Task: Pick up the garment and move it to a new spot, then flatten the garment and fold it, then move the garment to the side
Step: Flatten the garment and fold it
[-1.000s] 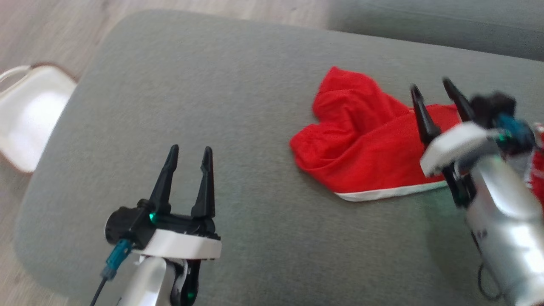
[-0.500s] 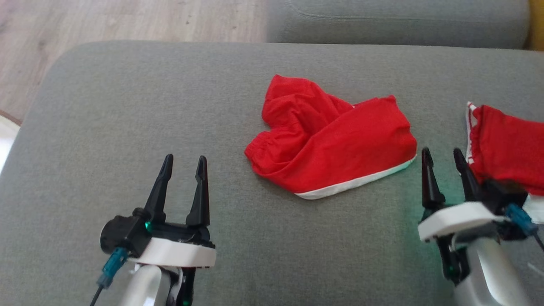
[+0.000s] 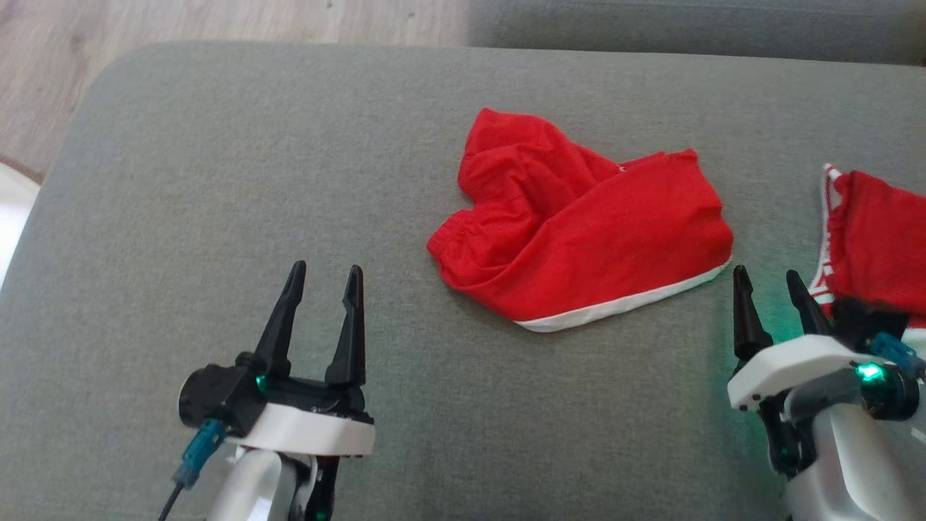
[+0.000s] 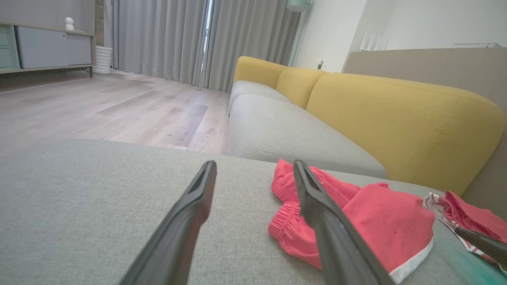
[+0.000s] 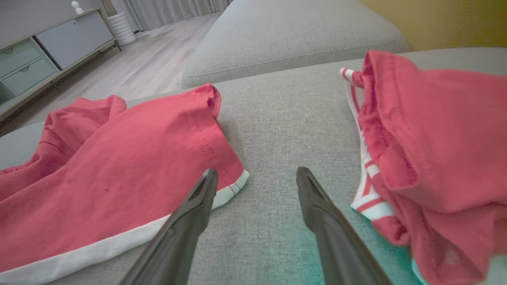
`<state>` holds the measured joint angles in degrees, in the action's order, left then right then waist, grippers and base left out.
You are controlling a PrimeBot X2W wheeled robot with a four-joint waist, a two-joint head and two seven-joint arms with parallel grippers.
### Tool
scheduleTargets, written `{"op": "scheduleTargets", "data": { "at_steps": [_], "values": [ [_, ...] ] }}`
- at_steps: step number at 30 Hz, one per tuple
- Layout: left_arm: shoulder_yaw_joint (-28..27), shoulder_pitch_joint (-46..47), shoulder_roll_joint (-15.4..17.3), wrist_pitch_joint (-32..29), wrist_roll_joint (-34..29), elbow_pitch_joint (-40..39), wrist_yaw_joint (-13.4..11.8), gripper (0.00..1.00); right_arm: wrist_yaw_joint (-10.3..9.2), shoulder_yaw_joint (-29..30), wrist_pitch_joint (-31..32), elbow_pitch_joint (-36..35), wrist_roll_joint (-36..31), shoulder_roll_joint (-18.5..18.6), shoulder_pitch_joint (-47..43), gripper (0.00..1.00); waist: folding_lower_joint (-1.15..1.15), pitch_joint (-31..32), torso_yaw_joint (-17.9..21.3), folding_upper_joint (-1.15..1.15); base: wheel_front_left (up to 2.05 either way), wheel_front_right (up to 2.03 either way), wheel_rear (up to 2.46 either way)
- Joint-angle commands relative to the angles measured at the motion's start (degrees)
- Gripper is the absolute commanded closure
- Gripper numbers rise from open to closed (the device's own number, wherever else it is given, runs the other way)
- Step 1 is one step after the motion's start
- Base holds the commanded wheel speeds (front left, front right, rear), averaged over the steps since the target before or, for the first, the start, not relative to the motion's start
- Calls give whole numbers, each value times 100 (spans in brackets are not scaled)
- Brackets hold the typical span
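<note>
— Where's the garment [image 3: 586,246] rn?

— Lying on the grey cushion [image 3: 217,181], past the cushion's middle twd its far side, a bit to the robot's right. It's red, rumpled, partly doubled over, w/ a white hem [image 3: 622,307] along the edge facing the cushion's near side. The gathered elastic end points twd the cushion's left.

— Anything got hold of it?

— No. The left gripper [image 3: 325,269] hangs over the cushion's near-left part, fingers spread as wide as they go, nothing btw them. It's well apart from the garment.

— And the other one?

— The right gripper [image 3: 765,273] is over the cushion's near-right part, likewise spread wide & empty. One fingertip sits just beside the hem's right-hand corner. Touching or not, can't tell.

— What's that other red thing?

— A 2nd red piece [image 3: 879,239] w/ red-and-white striped trim, heaped at the cushion's right edge, just beside the right gripper's other finger. There's a bare strip of cushion btw the two pieces, and that gripper points into it.

— Rest of the room?

— Wood floor [image 3: 217,22] beyond the cushion's far-left corner, another grey seat [image 3: 687,22] beyond its far side, and a yellow sofa back [image 4: 396,114] running along behind that.
</note>
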<state>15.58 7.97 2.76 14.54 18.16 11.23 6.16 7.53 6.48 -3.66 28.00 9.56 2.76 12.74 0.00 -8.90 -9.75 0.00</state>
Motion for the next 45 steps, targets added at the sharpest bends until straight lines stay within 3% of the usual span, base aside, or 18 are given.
{"op": "scheduleTargets", "data": {
  "at_steps": [1, 16, 17, 19, 20, 30, 38, 41, 45],
  "values": [
    [-121, 266, 11, 46, -29, -139, 49, 0, -4, -47, 56, 8, -54, 13, 355, 0, 0, -72, -88, 0, 0, 0, 0],
    [-124, 336, 11, 46, -29, -105, 72, 0, -4, 113, 86, 1254, -397, 12, 956, 0, 0, -220, -295, 0, 0, 0, 0],
    [-127, 340, 11, 46, -28, -102, 72, 0, -4, 86, 70, 1313, -413, 12, 982, 4, 0, -224, -292, 0, 0, 0, 0],
    [-129, 351, 11, 46, -24, -93, 72, 0, -4, 7, 28, 1411, -444, 12, 1030, 88, 0, -230, -282, 0, 0, 0, 0],
    [-128, 357, 11, 46, -22, -89, 72, 0, -4, -31, 5, 1451, -471, 12, 1052, 100, 0, -231, -276, 0, 0, 0, 0],
    [-206, 283, 11, 46, -35, -61, 54, 0, -4, 325, -220, 1352, -500, 12, 895, 100, 0, -67, -45, 0, 0, 0, 0],
    [-90, 230, 18, 46, -142, 1, 85, 0, -4, 556, -69, 899, 62, 12, 378, 100, 0, 26, 267, 0, 0, 0, 0],
    [219, 242, 95, 46, -148, 194, 117, 0, -4, 391, -7, 762, 206, 12, 283, 100, 0, 25, 387, 0, 0, 0, 0],
    [1080, 466, 451, -24, -2, 731, 129, 0, -4, 178, 58, 635, 352, 12, 288, 100, 0, 5, 520, 0, 0, 0, 0]
  ]
}}
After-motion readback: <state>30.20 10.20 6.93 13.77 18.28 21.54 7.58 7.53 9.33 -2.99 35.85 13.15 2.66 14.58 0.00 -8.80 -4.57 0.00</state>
